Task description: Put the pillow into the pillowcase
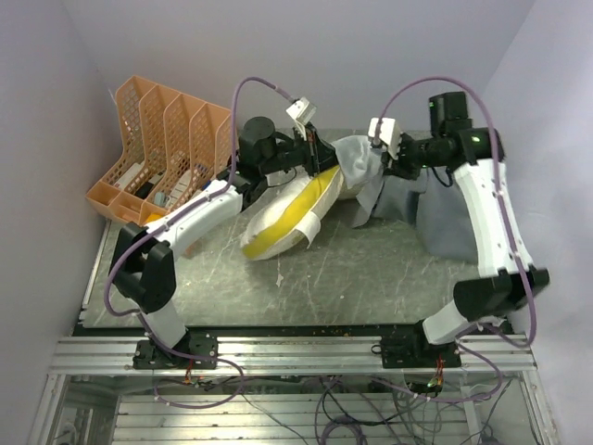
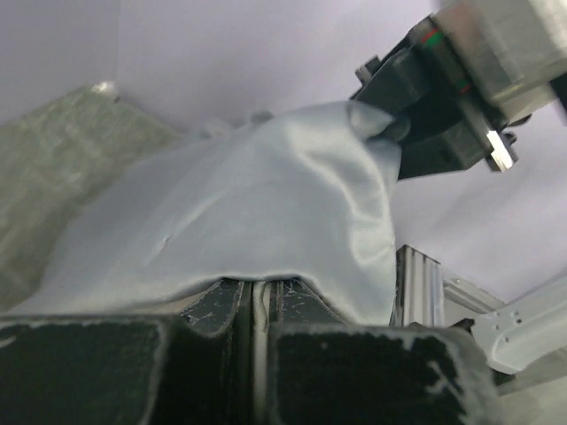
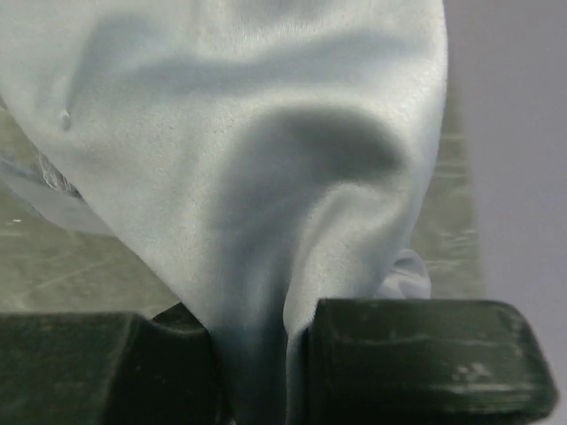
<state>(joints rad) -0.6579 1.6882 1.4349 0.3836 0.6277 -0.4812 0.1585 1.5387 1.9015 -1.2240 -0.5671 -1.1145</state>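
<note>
Left gripper and right gripper, each clamped on the pillowcase at the far end of the pillow, should grip firmly and spread its mouth.

Soft, even overhead light; a sharp overview and blurry close-ups.

The top view is bright and crisp: pale streaks of glare lie on the scratched counter, and only faint, soft-edged shadows sit under the arms and beside the pillow. In the left wrist view the pillowcase shows a satin sheen, brightest along its upper folds, while the left claw at the bottom edge is dark and out of focus. In the right wrist view the cloth is slightly soft, with one deep shadow in the middle fold, and the right claw is a near-black, blurred mass with little detail.
</note>
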